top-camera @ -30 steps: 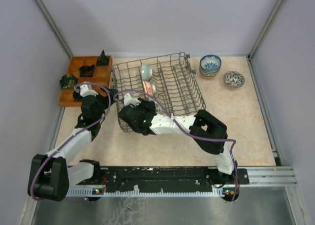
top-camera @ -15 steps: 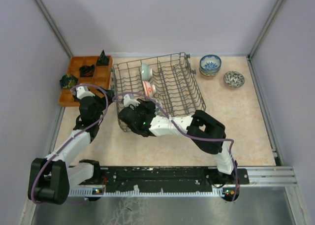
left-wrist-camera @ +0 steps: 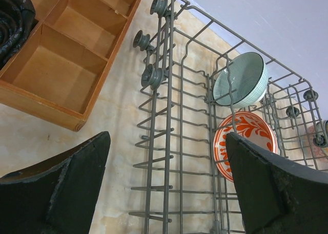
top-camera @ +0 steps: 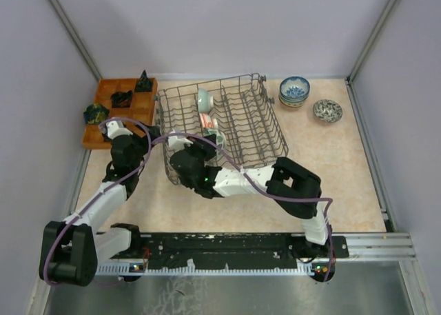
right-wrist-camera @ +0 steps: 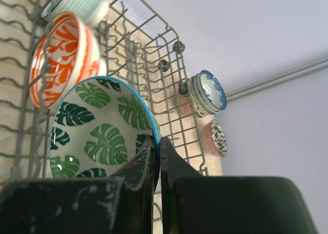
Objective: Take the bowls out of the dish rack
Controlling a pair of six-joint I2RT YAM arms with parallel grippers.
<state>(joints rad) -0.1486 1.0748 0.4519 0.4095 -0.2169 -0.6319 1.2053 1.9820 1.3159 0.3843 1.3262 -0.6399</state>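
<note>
The right gripper (right-wrist-camera: 158, 142), newly closed and drawn back, pinches the rim of a green-leaf-patterned ceramic bowl (right-wrist-camera: 97, 131) inside the dark grey wire dish rack (top-camera: 251, 122). The left gripper (left-wrist-camera: 168, 142) hangs wide open beside the rack. Three bowls stand in it; beyond lie one stack (top-camera: 294, 92) and one single bowl (top-camera: 327, 110).

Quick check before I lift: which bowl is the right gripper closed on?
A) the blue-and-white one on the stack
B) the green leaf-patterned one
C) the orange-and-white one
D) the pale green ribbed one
B: the right wrist view shows the right gripper pinching the rim of the green leaf-patterned bowl.
</note>
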